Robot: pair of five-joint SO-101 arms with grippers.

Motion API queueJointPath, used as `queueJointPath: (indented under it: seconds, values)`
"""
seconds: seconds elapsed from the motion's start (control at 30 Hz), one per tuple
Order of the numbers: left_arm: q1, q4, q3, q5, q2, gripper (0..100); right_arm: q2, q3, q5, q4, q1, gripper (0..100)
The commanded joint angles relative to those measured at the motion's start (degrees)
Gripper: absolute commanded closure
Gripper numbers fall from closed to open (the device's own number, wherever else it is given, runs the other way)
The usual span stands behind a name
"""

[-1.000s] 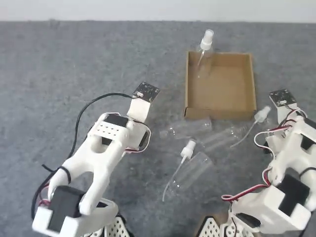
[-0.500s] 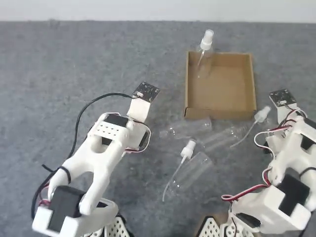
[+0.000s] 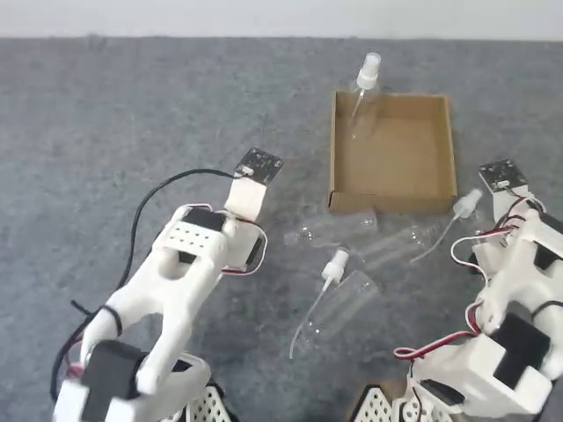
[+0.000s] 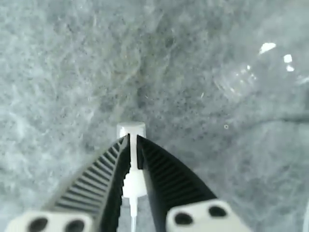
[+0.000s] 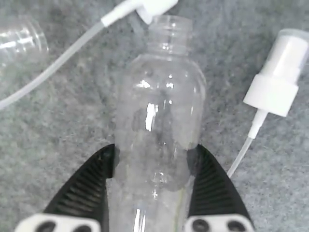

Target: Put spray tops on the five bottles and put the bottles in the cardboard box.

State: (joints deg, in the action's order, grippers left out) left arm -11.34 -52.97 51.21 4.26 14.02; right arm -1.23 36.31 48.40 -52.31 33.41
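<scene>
1. Bottle (image 5: 159, 121), uncapped, is pinched round its body by the right jaws, which are only slightly open.
2. Spray top (image 4: 131, 159) is beneath the left jaws, which are shut and empty.
3. Judgement: thread the tube squarely into the neck before pressing.
4. Cardboard box (image 3: 391, 204) is farthest; one capped bottle (image 3: 363, 88) leans at its far wall.

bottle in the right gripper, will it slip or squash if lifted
Probably light: the bottle is clear, thin-looking plastic and looks empty. Its smooth round sides may slip or twist in the right gripper. With its neck open and uncapped, it might dent under a hard squeeze.
</scene>
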Motion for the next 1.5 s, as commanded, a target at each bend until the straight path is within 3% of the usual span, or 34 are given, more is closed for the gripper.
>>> queueJointPath:
  seconds: [0.0,0.17,0.3,0.5,0.67,0.83,1.03,1.2,1.47]
  values:
    - [0.26,-1.49,1.45,-0.62,8.26,99,-0.22,3.69,0.44,-0.31,1.63,96.1]
    - [0.09,-1.58,2.77,-0.53,10.99,98,1.45,3.78,0.53,-0.31,3.47,96.1]
    - [0.35,-1.49,1.27,-0.53,9.85,90,2.24,3.78,0.70,-0.31,4.88,96.1]
    - [2.46,-5.89,-9.63,-0.09,5.10,88,2.24,3.78,0.79,-0.31,5.05,96.1]
    - [5.19,-9.76,-15.87,5.27,-2.29,88,2.24,3.78,0.79,-0.13,4.88,96.0]
    - [6.95,-9.23,-13.49,8.35,-5.71,88,2.24,3.78,0.79,-0.22,4.70,95.9]
    - [6.59,0.00,-6.64,9.32,-6.68,88,2.15,3.78,0.79,-0.22,4.70,96.1]
    - [6.51,1.85,-4.97,9.41,-8.53,88,1.89,3.78,0.79,-0.22,4.97,96.1]
    - [6.59,-6.42,-8.04,9.32,2.02,88,1.98,3.78,0.62,-0.31,4.97,96.1]
